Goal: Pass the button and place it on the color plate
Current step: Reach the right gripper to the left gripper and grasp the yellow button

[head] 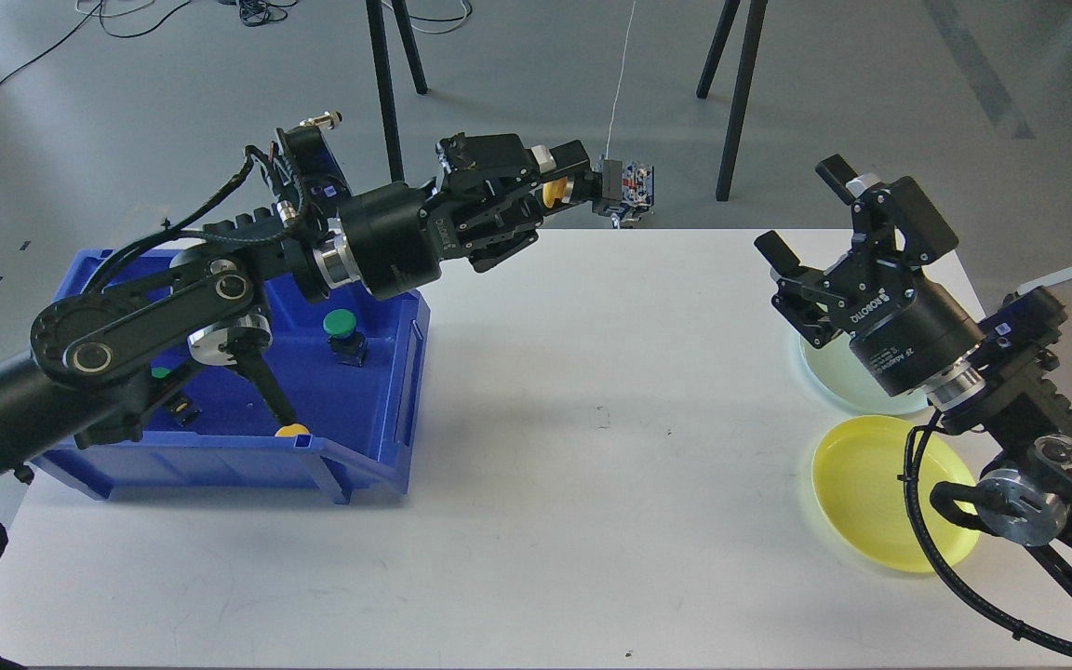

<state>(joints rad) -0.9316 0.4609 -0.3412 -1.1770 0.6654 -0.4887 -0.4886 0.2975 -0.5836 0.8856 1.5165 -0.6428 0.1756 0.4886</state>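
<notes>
My left gripper (562, 188) is shut on a yellow button (553, 193), whose grey base (627, 186) sticks out to the right, and holds it high above the table's back edge near the middle. My right gripper (810, 237) is open and empty, over the right side of the table, facing left, well apart from the button. A pale green plate (838, 395) and a yellow plate (871, 484) lie on the table at the right, partly hidden by my right arm.
A blue bin (378, 409) stands at the table's left with a green button (341, 326), another yellow button (292, 430) and more buttons hidden behind my left arm. Black stand legs (387, 93) rise behind the table.
</notes>
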